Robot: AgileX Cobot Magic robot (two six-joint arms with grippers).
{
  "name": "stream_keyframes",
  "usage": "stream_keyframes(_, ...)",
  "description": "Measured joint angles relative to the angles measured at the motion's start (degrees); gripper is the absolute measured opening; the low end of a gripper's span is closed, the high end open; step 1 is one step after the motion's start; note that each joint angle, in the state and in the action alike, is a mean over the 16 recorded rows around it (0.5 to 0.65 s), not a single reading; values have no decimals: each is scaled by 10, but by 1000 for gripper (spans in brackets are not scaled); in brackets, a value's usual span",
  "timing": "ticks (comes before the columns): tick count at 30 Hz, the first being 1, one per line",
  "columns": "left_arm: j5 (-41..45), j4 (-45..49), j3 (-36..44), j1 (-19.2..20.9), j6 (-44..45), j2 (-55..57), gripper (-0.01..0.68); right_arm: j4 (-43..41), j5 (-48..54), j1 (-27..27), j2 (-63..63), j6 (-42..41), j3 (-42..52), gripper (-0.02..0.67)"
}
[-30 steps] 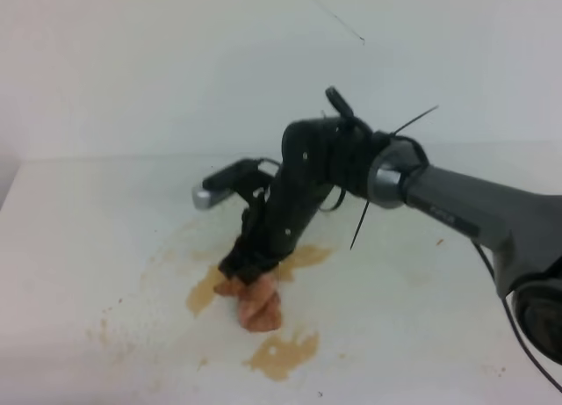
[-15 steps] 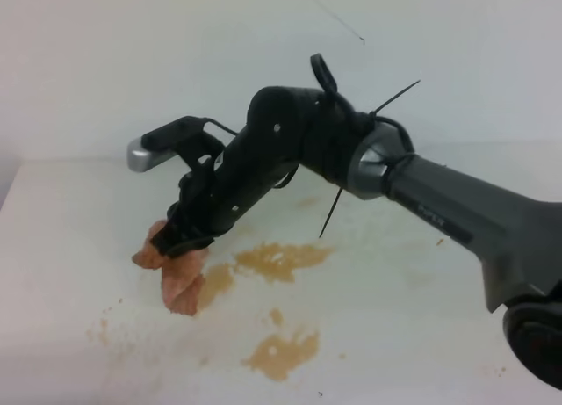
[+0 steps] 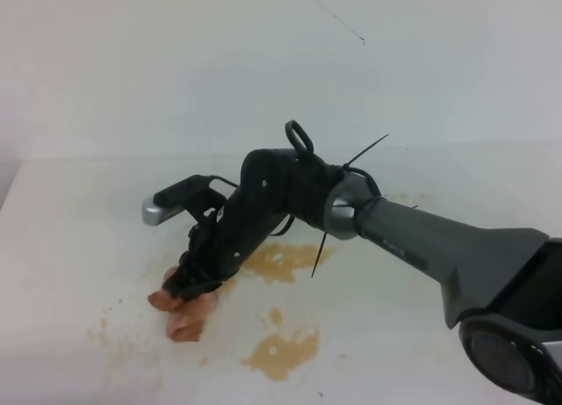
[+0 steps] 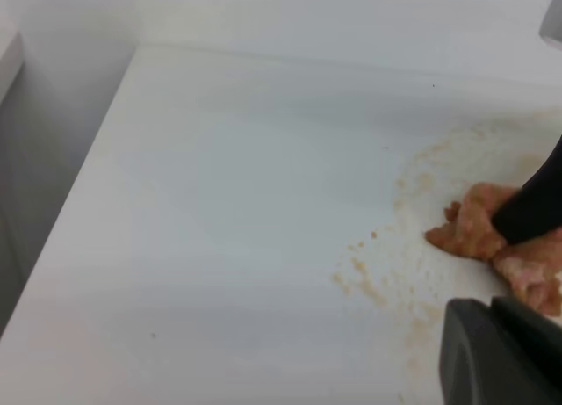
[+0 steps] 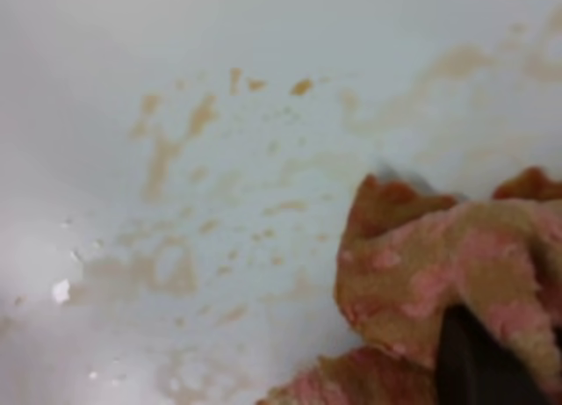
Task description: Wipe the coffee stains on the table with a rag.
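On the white table (image 3: 79, 212), my right gripper (image 3: 190, 285) is shut on the rag (image 3: 183, 314), a pinkish-brown wad pressed down left of the coffee stains (image 3: 283, 259). A second tan blotch (image 3: 281, 353) lies nearer the front. The right wrist view shows the rag (image 5: 430, 264) under a dark fingertip (image 5: 474, 363), with yellowish specks (image 5: 167, 159) beside it. The left wrist view has the rag (image 4: 474, 231) at its right edge with the right gripper's dark finger (image 4: 532, 208) on it. Only a dark piece of my left gripper (image 4: 497, 356) shows in the bottom corner.
A pale wall (image 3: 176, 62) rises behind the table. The table's left edge (image 4: 61, 238) drops off beside a grey gap. Faint brown specks (image 3: 107, 328) dot the surface left of the rag.
My right gripper has carried the rag leftward off the middle blotch, then slightly toward the front. The patch the rag covered now shows as a smaller stain.
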Motion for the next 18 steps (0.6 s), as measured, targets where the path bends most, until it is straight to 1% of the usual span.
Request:
stream_keyframes(6,0,0,0,0,0,0,-2,-9,3,-26,7,0,0,38)
stream_keyframes(18,0,0,0,0,0,0,-2,-43,37,-98,7,0,-1,40)
